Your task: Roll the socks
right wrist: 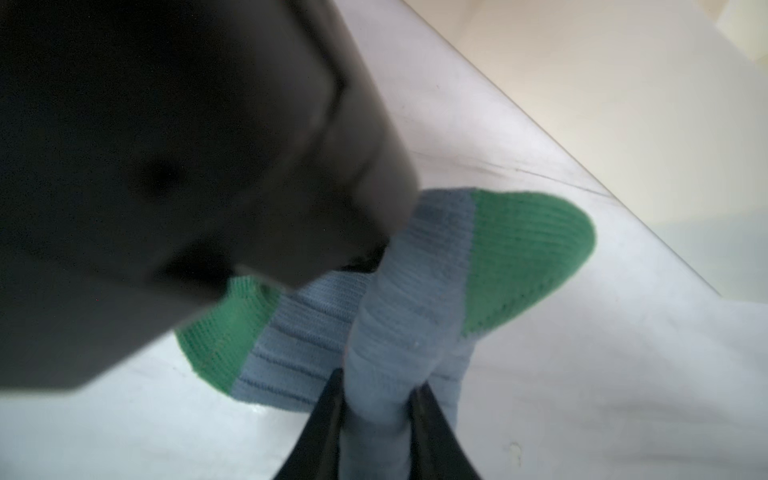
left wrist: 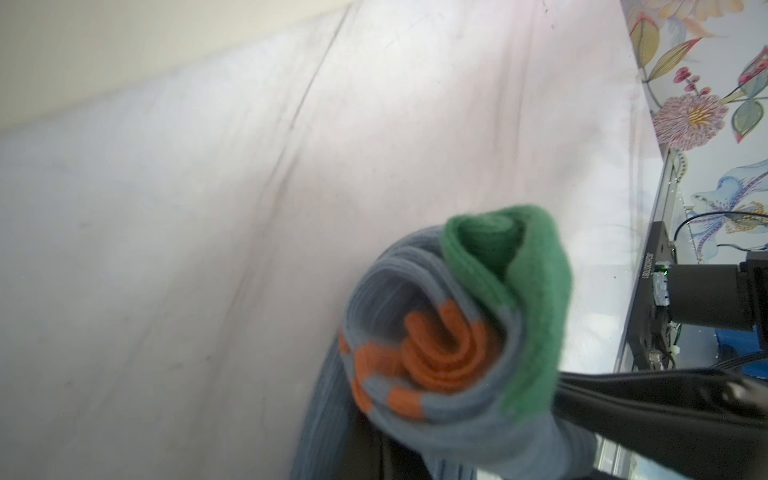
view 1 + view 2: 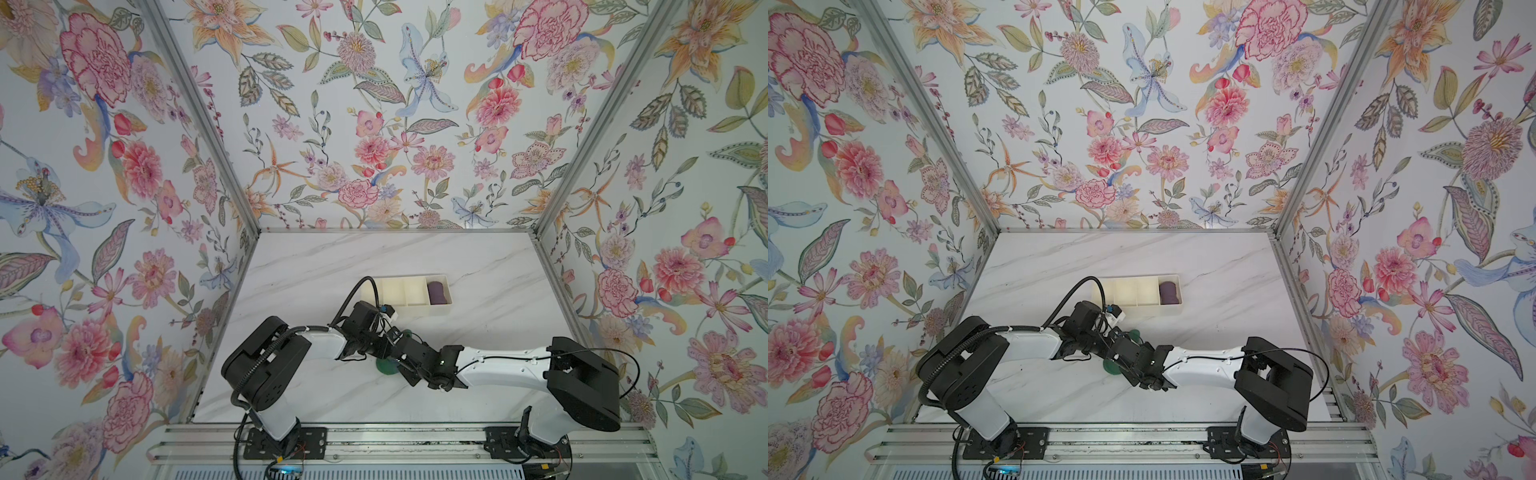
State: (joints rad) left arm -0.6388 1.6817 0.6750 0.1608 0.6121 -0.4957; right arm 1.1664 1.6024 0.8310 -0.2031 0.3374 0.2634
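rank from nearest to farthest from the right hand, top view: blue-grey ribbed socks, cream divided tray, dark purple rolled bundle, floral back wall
1. Blue-grey ribbed socks, pinched in the right hand
2. Cream divided tray, just behind
3. Dark purple rolled bundle, inside it, right end
4. Floral back wall, rearmost

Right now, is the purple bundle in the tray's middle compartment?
No, the purple bundle sits in the tray's rightmost compartment.

Two socks point(image 1: 407, 316) (two green toes point(image 1: 528, 257) show in the right wrist view). One tray point(image 3: 419, 310) stands near the desk's point(image 3: 332, 257) middle, split into four compartments. One dark purple bundle point(image 3: 438, 291) lies in its right-end compartment. Two arms: the left arm point(image 3: 320, 343) and the right arm point(image 3: 503, 365).
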